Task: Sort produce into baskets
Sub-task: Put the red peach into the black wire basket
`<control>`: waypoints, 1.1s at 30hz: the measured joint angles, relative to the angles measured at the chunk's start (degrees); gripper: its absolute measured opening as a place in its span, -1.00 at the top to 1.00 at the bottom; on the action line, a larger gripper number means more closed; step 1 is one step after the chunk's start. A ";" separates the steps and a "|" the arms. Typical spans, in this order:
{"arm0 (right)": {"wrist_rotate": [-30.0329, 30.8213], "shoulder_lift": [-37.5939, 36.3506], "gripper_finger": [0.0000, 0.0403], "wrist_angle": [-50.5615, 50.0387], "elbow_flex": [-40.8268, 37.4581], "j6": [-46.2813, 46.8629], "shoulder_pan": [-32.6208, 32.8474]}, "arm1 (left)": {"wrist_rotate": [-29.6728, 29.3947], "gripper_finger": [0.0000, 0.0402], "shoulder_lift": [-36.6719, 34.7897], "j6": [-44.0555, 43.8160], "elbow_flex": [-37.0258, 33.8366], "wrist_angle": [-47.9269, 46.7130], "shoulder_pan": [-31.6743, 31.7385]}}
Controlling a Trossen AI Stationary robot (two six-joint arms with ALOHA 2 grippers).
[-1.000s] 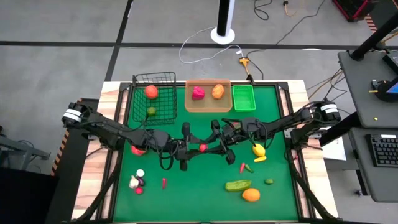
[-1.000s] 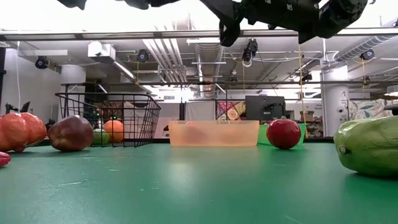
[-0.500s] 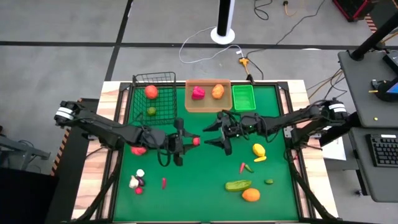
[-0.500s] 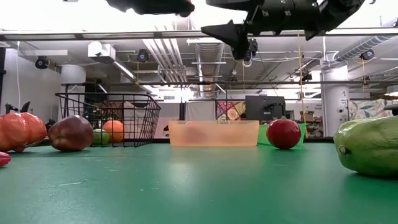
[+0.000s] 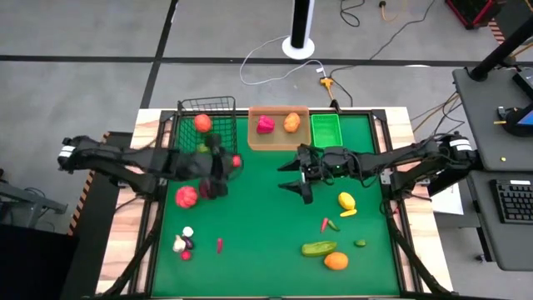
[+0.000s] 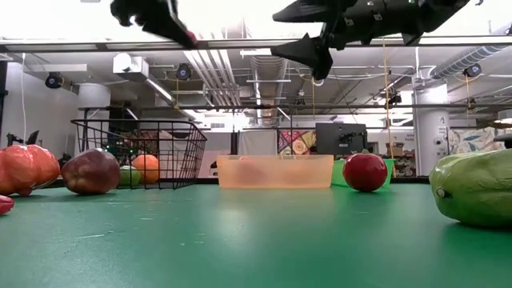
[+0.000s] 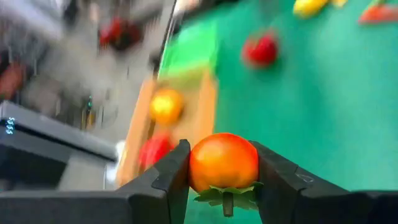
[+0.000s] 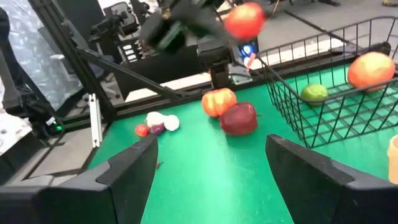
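Note:
My left gripper (image 5: 232,162) is shut on a small red-orange tomato (image 7: 224,163) and holds it in the air by the near right corner of the black wire basket (image 5: 204,133); the right wrist view also shows the tomato (image 8: 244,18). My right gripper (image 5: 291,175) is open wide and empty above the middle of the table. The basket holds a red-orange fruit (image 5: 202,122) and a green one (image 5: 202,149). The tan tray (image 5: 278,143) holds a pink piece (image 5: 265,124) and an orange piece (image 5: 291,122). The green bin (image 5: 326,131) stands to its right. My left gripper pinches the tomato by its two opposite sides (image 7: 198,163) between its two fingers. The green calyx (image 7: 227,194) faces back toward the wrist. The fingers come from the table's left. The tomato is lifted clear of the table.
Loose produce lies on the green mat: a red piece (image 5: 186,197) at the left, small pieces (image 5: 183,242) and a red chilli (image 5: 219,245) at the near left, a yellow lemon (image 5: 346,200), chillies (image 5: 329,223), a cucumber (image 5: 319,247) and an orange (image 5: 336,261) at the right.
My left gripper has carried the tomato from the middle of the table toward the far left, up to the wire basket's corner. My right gripper has drawn back a little toward the table's right and far side.

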 joint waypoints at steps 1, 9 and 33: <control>0.02 0.15 -0.43 -0.14 0.00 0.04 0.00 | 0.09 0.37 0.02 -1.36 1.45 -3.51 2.11; 0.01 0.97 -0.48 -0.58 0.00 0.59 0.00 | 7.88 0.37 2.28 -3.11 7.24 -18.80 22.45; -0.03 0.97 -0.64 -3.09 -0.02 2.99 -0.11 | 15.47 0.11 18.29 -5.12 7.53 -23.59 46.74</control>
